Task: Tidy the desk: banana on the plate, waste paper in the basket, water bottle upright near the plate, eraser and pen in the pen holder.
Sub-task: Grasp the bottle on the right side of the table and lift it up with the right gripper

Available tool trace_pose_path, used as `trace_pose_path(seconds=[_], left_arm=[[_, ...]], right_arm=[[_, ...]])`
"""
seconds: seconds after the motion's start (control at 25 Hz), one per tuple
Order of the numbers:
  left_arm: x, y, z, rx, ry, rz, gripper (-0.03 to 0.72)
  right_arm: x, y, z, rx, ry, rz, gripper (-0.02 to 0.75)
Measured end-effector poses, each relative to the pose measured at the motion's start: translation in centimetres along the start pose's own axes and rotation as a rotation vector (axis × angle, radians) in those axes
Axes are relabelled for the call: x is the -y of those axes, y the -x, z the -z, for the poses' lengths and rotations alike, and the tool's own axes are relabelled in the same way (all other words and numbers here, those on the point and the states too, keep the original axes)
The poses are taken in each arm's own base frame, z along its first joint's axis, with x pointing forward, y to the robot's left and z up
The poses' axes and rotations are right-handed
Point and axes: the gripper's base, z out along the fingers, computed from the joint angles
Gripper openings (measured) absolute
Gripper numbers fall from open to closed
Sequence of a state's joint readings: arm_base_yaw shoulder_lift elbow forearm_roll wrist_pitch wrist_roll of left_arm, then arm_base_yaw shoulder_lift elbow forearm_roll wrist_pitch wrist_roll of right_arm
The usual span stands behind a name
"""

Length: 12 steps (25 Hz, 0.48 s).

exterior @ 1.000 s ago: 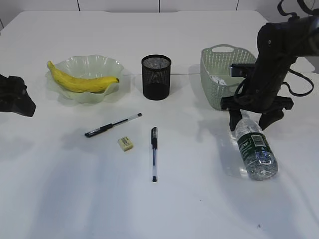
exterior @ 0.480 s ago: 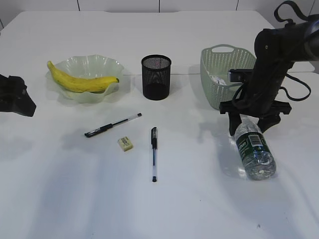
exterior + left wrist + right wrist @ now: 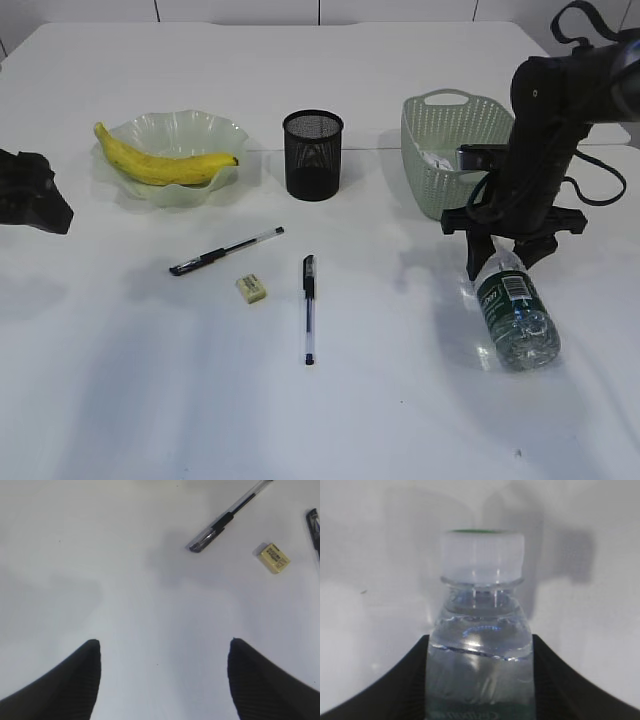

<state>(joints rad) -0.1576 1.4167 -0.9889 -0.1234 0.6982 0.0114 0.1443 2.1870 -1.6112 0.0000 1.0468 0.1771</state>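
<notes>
The banana lay in the plate at ten o'clock on the desk. The pen holder stood at twelve, the basket at one. Two pens flanked the eraser centrally; the water bottle lay at three.

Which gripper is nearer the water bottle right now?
Right. The right gripper straddles the water bottle at its neck; the left gripper sits at the desk's far opposite edge.

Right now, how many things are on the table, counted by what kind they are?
Banana: 1
Plate: 1
Pen holder: 1
Basket: 1
Waste paper: 1
Water bottle: 1
Pens: 2
Eraser: 1
Total: 9
</notes>
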Motion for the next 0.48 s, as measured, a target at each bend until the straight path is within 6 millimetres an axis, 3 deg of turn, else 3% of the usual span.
trace_pose_path(seconds=[0.16, 0.32, 0.48], left_arm=[[0.0, 0.0, 0.0, 0.0, -0.004, 0.005, 0.563], [0.3, 0.0, 0.0, 0.0, -0.024, 0.025, 0.563], [1.4, -0.1, -0.1, -0.005, -0.049, -0.003, 0.563]], right_arm=[[-0.3, -0.4, 1.0, 0.0, 0.032, 0.018, 0.377], [-1.4, -1.2, 4.7, 0.075, 0.051, 0.081, 0.377], [-3.6, -3.4, 8.5, 0.16, 0.077, 0.161, 0.377]])
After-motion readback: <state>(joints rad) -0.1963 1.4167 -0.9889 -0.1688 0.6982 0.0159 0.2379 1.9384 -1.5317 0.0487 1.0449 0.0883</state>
